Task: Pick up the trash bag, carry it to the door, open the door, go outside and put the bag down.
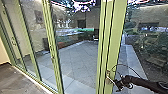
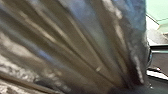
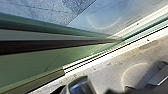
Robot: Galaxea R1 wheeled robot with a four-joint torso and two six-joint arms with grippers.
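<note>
Trash bag (image 2: 75, 47) closest to the lens, at your left gripper (image 2: 126, 87); dark, shiny film drawn into long pleats that converge where it is clamped. Your right gripper (image 1: 120, 83) is at the green door post (image 1: 115, 37), just beside a small pale fitting (image 1: 108, 75); contact unclear. You cannot tell whether it is open or closed. Thin cable (image 1: 127, 65) arcs above it. Beyond your right gripper, through glass, you have a paved yard (image 1: 77, 57), grey slabs laid in a grid. Metal threshold track (image 3: 92, 58) runs along the foot of the glazing, below that gripper. Well off to its left, you have bare indoor floor (image 1: 15, 80).
</note>
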